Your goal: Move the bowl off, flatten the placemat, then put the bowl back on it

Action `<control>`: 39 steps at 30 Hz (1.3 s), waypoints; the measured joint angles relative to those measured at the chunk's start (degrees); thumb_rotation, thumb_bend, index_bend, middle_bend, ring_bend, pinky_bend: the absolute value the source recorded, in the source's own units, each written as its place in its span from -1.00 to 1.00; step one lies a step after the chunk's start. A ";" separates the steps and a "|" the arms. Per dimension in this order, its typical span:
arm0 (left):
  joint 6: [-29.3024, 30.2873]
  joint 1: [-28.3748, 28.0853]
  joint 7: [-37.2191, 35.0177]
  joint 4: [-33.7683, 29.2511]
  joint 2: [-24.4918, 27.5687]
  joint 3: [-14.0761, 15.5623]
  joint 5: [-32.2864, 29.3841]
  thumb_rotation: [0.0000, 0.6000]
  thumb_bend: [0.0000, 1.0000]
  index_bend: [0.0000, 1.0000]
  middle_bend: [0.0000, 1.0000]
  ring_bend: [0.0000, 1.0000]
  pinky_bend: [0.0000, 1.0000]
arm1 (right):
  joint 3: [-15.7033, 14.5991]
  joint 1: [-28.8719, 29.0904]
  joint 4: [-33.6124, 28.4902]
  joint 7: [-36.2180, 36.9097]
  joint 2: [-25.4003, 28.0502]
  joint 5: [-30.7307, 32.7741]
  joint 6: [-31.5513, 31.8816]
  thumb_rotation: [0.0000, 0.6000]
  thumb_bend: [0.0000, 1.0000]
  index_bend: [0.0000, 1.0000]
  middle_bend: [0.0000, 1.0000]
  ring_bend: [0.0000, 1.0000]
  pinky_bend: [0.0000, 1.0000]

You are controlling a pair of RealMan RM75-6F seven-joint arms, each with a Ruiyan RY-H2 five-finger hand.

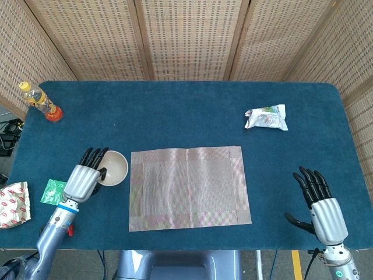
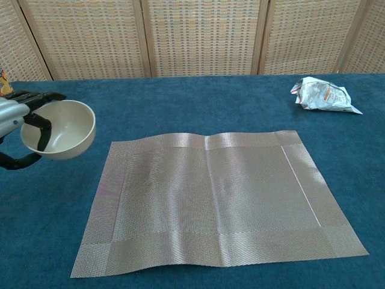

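My left hand [image 1: 84,178] holds a cream bowl [image 1: 115,167] by its rim, lifted above the table just left of the placemat; the chest view shows the bowl [image 2: 62,129] tilted in the air with the left hand [image 2: 18,126] gripping its near side. The beige woven placemat [image 1: 189,188] lies spread in the middle of the blue table, with slight creases running front to back across its middle. My right hand [image 1: 319,201] hovers open near the front right edge, holding nothing.
A crumpled snack bag [image 1: 266,117] lies at the back right. An orange drink bottle [image 1: 39,101] stands at the back left. A green packet [image 1: 53,191] and a red-and-white snack bag [image 1: 13,203] lie at the front left. Wicker screens stand behind the table.
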 measured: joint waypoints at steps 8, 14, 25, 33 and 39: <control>-5.51 -5.68 9.74 -4.74 -6.30 -2.52 -1.91 1.00 -0.05 0.34 -1.00 -1.00 -1.00 | 1.27 0.25 0.53 2.40 0.62 3.14 -1.06 1.00 -0.71 -0.94 -1.00 -1.00 -1.00; -9.60 -9.87 15.19 -3.94 -13.15 -3.94 -5.17 1.00 -0.05 0.33 -1.00 -1.00 -1.00 | 2.29 0.63 1.27 4.54 1.14 5.51 -2.41 1.00 -0.71 -0.94 -1.00 -1.00 -1.00; -12.91 -14.06 19.58 -0.93 -19.31 -3.56 -8.52 1.00 -0.05 0.33 -1.00 -1.00 -1.00 | 3.09 0.81 2.02 6.32 1.49 7.22 -3.30 1.00 -0.71 -0.94 -1.00 -1.00 -1.00; -13.36 -14.36 20.17 0.51 -20.61 -1.74 -9.96 1.00 -0.05 0.33 -1.00 -1.00 -1.00 | 2.92 0.79 1.93 6.07 1.36 6.90 -3.34 1.00 -0.71 -0.94 -1.00 -1.00 -1.00; -13.04 -14.13 20.45 0.79 -20.66 -0.52 -10.35 1.00 -0.12 0.16 -1.00 -1.00 -1.00 | 2.79 0.74 1.83 6.01 1.34 6.61 -3.25 1.00 -0.71 -0.94 -1.00 -1.00 -1.00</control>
